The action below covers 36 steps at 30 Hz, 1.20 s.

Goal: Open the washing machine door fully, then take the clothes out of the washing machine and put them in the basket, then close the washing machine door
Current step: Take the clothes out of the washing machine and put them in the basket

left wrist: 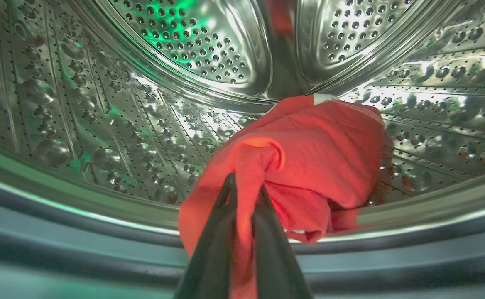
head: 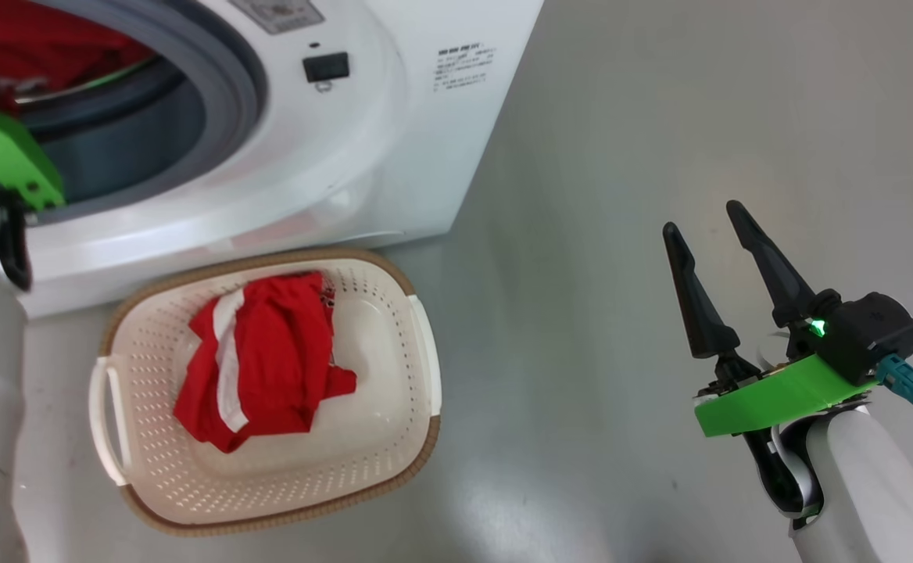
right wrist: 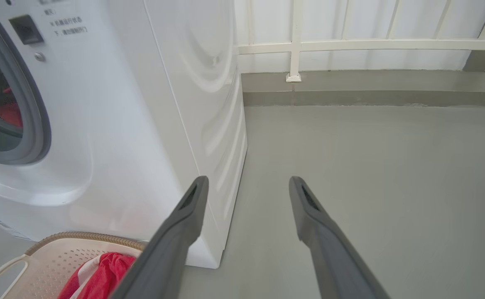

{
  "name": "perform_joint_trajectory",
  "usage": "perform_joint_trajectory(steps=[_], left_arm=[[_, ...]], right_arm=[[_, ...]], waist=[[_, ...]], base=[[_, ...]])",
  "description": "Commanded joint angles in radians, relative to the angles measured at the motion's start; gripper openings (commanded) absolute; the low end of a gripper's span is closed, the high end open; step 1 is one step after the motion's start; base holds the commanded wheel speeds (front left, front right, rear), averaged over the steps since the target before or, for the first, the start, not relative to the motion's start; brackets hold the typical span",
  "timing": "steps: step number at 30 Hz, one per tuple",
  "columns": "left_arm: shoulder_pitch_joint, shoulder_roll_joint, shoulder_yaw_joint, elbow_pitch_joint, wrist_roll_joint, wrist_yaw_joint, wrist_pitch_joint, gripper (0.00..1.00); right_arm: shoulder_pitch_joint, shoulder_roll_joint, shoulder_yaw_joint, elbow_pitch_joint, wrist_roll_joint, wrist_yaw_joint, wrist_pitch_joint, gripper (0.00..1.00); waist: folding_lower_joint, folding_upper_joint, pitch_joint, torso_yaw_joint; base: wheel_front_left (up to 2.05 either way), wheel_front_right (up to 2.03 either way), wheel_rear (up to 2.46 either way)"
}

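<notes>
One garment (left wrist: 317,141) inside the drum (left wrist: 80,116), pinched tight by the left claw (left wrist: 246,185). Before the washer (head: 394,141), a second garment (head: 269,360) in the basket (head: 394,422) on the floor (head: 621,156). Right claw (head: 701,216) spread wide, empty, above the floor.
</notes>
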Motion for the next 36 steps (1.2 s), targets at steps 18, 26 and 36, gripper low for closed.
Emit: perform_joint_trajectory(steps=[18, 26, 36], left_arm=[[0.422, 0.004, 0.142, -0.469, -0.045, -0.047, -0.036, 0.00], [0.597, -0.035, 0.200, -0.685, -0.021, -0.067, -0.036, 0.00], [0.783, -0.103, 0.237, -0.946, 0.015, -0.073, -0.036, 0.00]], right_arm=[[0.086, 0.011, -0.023, -0.002, 0.000, 0.007, -0.006, 1.00], [0.133, 0.025, -0.028, 0.001, 0.005, 0.007, -0.006, 1.00], [0.173, 0.033, -0.029, 0.011, 0.005, 0.007, -0.006, 1.00]], waist=[[-0.0001, -0.0001, -0.212, 0.076], [-0.0001, -0.0001, -0.297, 0.087], [-0.0001, -0.0001, -0.385, 0.080]], base=[[0.00, 0.00, 0.00], [0.00, 0.00, 0.00], [0.00, 0.00, 0.00]])
